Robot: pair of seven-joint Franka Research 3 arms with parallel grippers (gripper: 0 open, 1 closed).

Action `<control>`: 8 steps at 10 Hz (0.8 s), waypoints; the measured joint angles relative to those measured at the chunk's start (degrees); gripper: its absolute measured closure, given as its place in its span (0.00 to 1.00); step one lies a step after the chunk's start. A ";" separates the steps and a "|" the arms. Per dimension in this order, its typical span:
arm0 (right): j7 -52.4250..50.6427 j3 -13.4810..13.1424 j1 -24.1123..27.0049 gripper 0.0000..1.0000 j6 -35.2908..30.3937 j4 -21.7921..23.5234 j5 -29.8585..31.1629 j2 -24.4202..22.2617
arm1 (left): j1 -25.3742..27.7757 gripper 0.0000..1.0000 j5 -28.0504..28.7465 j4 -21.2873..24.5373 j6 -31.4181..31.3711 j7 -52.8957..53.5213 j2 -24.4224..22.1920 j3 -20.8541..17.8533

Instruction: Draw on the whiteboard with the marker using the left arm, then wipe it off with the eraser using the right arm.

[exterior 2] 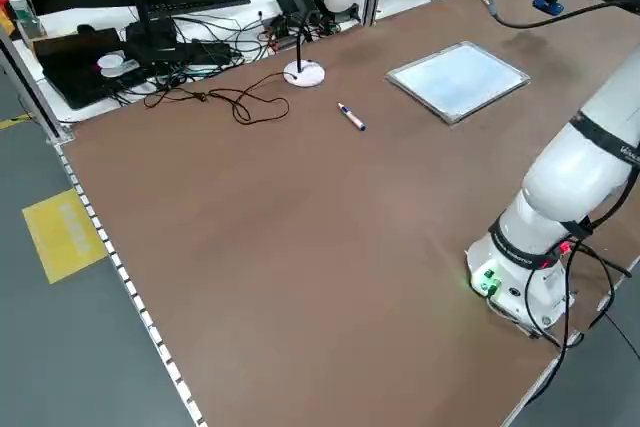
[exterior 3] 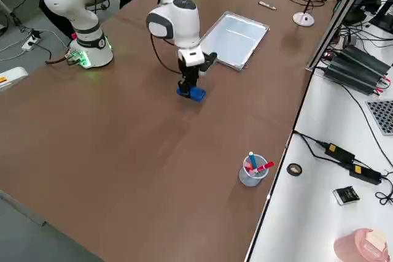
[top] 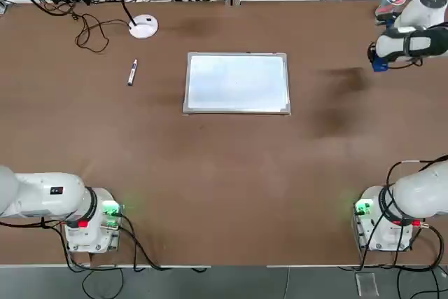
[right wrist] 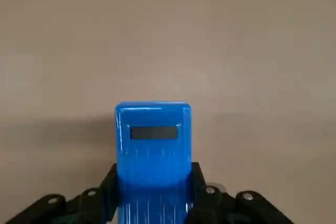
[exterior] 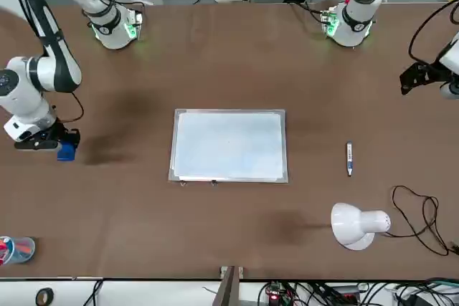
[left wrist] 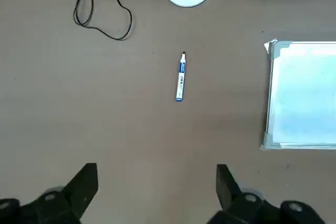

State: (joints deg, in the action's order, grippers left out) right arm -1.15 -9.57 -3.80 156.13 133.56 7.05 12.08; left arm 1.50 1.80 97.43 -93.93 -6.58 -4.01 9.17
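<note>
Whiteboard [top: 236, 82] lies flat mid-table in the top view, surface white with no strokes legible; marker [top: 131, 72] lies on the table well to its left, near a white lamp base [top: 143, 26]. Right gripper [top: 380, 61] is out at the far right of the table, with the blue eraser [top: 379, 66] showing at its tip. Both arm bases sit at the near edge, green lights on. Front view: right gripper [exterior: 63, 145] hangs at the picture's left, well apart from the whiteboard [exterior: 229, 145], fingers clamped on the eraser [exterior: 65, 151], which is held clear above the tabletop. Marker [exterior: 349, 158] lies on the other side of the board; a clear cup [exterior: 16, 249] with red items stands near the table's edge; the left gripper [exterior: 418, 75] is raised at the picture's right. Left side view: marker [exterior 2: 351, 117] lies between lamp base [exterior 2: 303, 74] and whiteboard [exterior 2: 458, 80]. Right side view: right gripper [exterior 3: 189, 84] points down, eraser [exterior 3: 191, 92] in its fingers, beside the whiteboard [exterior 3: 233, 39] but not over it. Left wrist view: left gripper [left wrist: 156, 187] fingers spread wide apart, holding nothing; marker [left wrist: 180, 77] lies on bare table beyond them, whiteboard [left wrist: 303, 94] corner to one side. Right wrist view: right gripper [right wrist: 153, 192] fingers pressed on both sides of the eraser [right wrist: 153, 150], plain brown table behind.
</note>
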 joint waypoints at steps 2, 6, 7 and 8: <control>0.06 0.02 1.03 0.44 5.66 0.43 0.00 4.27 | 0.05 0.00 0.05 -0.38 -0.13 0.00 0.51 0.00; 1.45 0.16 1.52 0.44 11.36 0.37 -0.05 9.67 | 0.13 0.00 0.08 -0.91 -0.16 0.05 0.99 -0.11; 2.48 0.32 1.51 0.44 11.63 0.33 -0.05 9.94 | 0.14 0.00 0.08 -0.95 -0.16 0.07 1.03 -0.13; 3.47 0.53 1.50 0.44 11.64 0.28 -0.05 9.93 | 0.14 0.00 0.08 -0.96 -0.16 0.07 1.05 -0.16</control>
State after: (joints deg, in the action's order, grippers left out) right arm 2.32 -9.04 -2.29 167.77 133.84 6.99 22.02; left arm 1.64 1.88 96.47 -94.09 -6.51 -2.96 9.01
